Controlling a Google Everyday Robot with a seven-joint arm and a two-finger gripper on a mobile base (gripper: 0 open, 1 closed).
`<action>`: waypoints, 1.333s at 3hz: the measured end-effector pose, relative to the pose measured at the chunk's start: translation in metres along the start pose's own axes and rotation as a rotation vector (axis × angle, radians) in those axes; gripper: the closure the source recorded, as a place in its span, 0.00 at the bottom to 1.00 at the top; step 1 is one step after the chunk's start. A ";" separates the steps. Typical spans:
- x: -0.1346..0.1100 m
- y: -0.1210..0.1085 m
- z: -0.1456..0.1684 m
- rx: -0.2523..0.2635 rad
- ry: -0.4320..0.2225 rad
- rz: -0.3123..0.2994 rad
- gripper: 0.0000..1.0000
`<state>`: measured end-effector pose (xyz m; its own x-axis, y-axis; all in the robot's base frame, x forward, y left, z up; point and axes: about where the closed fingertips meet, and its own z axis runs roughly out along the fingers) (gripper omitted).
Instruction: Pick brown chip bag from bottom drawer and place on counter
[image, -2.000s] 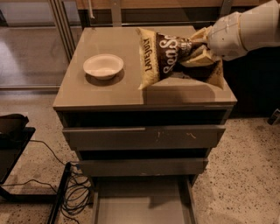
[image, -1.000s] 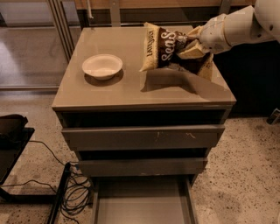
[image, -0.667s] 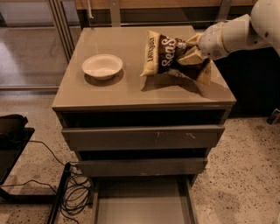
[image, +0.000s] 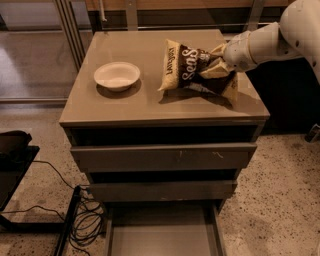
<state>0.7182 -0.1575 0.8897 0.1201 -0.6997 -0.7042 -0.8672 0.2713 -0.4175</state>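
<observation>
The brown chip bag (image: 192, 70) lies on its side on the right half of the counter (image: 125, 107), tan-yellow end to the left, white script facing up. My gripper (image: 216, 61) comes in from the right on a white arm and sits at the bag's right end, its tan fingers opening at the bag's edge. The bag's lower edge appears to rest on the counter. The bottom drawer (image: 162, 235) is pulled out below, its flat grey floor bare.
A white bowl (image: 117, 75) stands on the counter's left half. Two drawers (image: 162, 157) with flat fronts sit above the open one. Black cables (image: 82, 220) and a dark object (image: 12, 145) lie on the floor at the left.
My gripper has carried the bag down and a little left, from tilted above the counter's right side to resting low on the counter. The bowl has not moved.
</observation>
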 end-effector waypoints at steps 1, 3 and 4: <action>0.000 0.000 0.000 0.000 0.000 0.000 0.59; 0.000 0.000 0.000 0.000 0.000 0.000 0.12; 0.000 0.000 0.000 0.000 0.000 0.000 0.00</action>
<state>0.7183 -0.1574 0.8896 0.1201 -0.6997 -0.7043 -0.8674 0.2711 -0.4173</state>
